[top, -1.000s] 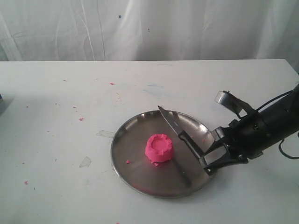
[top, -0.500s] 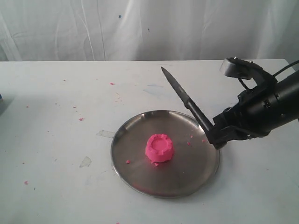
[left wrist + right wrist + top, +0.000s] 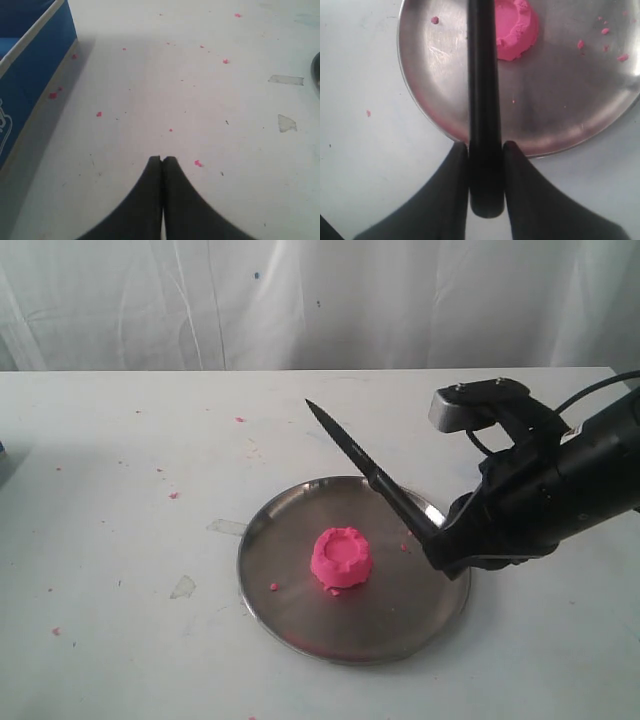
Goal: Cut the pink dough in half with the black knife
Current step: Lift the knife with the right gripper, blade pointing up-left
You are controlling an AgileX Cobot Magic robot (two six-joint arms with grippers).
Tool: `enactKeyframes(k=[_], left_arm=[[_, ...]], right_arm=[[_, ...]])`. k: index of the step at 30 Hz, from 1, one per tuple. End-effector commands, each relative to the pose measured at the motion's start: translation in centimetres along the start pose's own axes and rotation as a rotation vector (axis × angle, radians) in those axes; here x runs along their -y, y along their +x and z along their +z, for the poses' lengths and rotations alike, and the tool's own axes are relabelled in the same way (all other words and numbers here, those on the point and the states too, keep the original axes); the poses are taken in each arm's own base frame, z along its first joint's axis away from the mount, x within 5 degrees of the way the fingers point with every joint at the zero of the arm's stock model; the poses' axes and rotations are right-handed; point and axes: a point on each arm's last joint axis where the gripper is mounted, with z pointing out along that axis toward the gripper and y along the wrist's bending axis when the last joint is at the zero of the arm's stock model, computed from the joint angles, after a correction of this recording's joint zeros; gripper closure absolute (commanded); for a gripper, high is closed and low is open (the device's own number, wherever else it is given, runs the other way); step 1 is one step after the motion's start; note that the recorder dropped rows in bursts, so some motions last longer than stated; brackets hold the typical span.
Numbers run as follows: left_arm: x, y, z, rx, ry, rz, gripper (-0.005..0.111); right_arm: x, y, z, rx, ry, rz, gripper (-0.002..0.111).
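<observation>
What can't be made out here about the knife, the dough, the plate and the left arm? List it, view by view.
- Right wrist view: the black knife blade tip runs off the picture's edge, and its handle covers part of the pink dough.
- Right wrist view: the steel plate is cut off by the edges.
- Exterior view: the right gripper fingers hide part of the knife handle.
- Exterior view: the left gripper is out of frame.

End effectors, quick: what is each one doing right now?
Left end effector: closed, holding nothing.
Right end effector: closed on the black knife.
</observation>
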Motion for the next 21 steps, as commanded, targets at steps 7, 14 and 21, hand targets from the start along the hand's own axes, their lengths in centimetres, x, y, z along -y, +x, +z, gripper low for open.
enactKeyframes(k=[7,14,21], left_arm=[[-0.1,-0.9,-0.1,0.104,-0.013,0.002,0.107],[-0.5,-5.1,-1.6,0.593,-0.041,-0.071,0.107],[-0.7,-7.0,-3.3,0.884,0.101,-0.411,0.107]], right_arm=[[-0.2,0.2,-0.1,-0.01,-0.001,0.0,0.108],[-0.2,0.2,-0.1,-0.01,-0.001,0.002,0.108],[0.2,0.3,-0.2,-0.022,0.046,-0.053,0.108]])
